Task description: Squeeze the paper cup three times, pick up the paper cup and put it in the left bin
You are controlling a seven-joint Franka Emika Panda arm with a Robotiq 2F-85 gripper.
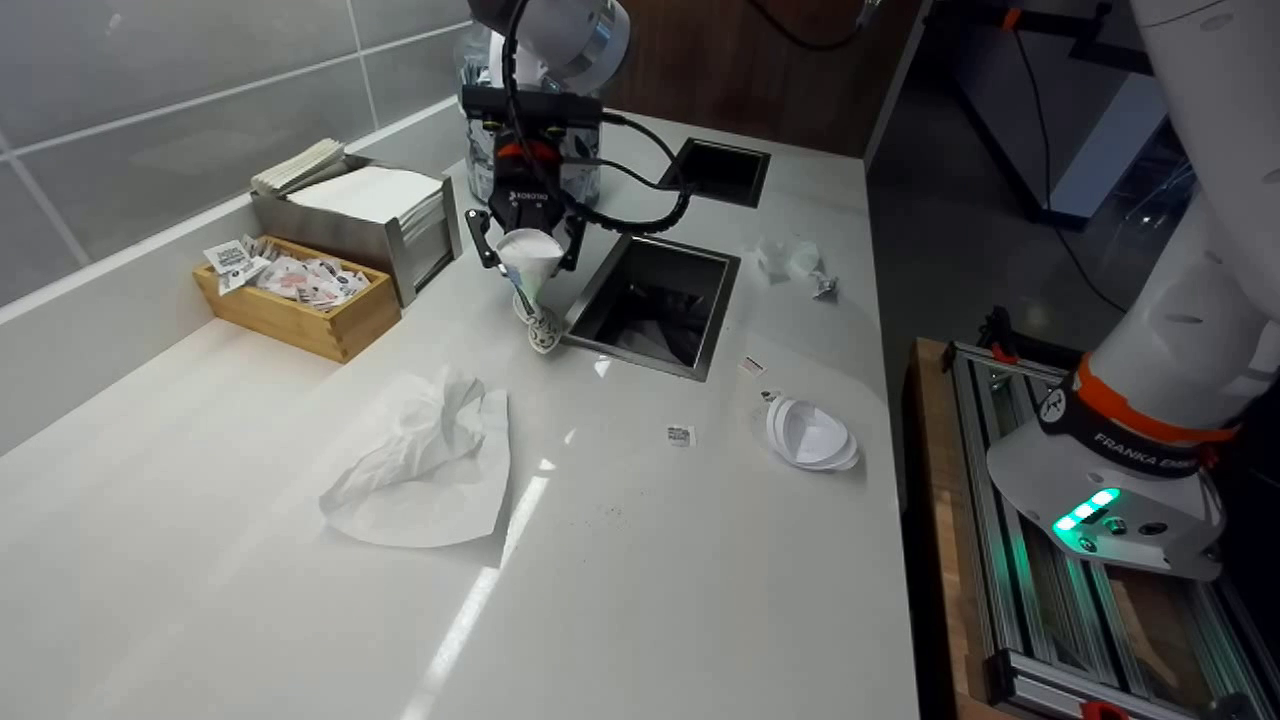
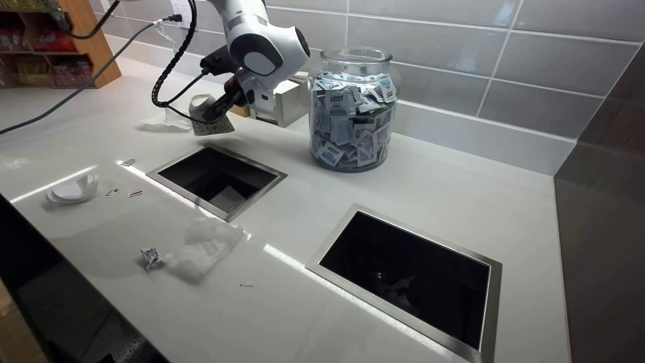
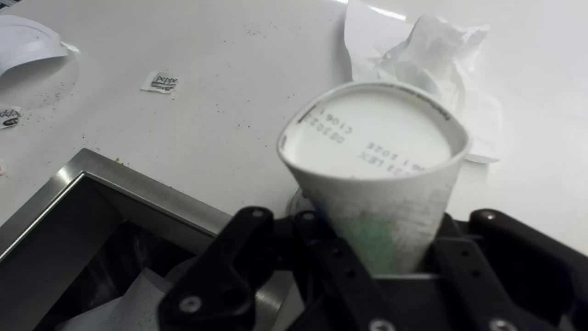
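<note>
Beside dark square metal-rimmed bin (image 3: 151, 192), black two-finger gripper (image 3: 379, 239) pinches small whitish tapered paper cup (image 3: 374, 193). Likely light, bendy; middle seems best hold.

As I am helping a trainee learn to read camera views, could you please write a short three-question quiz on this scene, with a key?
1. True or false: the gripper stands open, well away from the paper cup.
2. Multiple choice: what fills the glass jar in an exterior view?
a) coffee pods
b) Purell sachets
c) drinking straws
3. Fill in the blank: the open box beside the metal napkin holder is made of ____.

Key:
1. False; the gripper is shut on the paper cup.
2. b
3. wood
</note>
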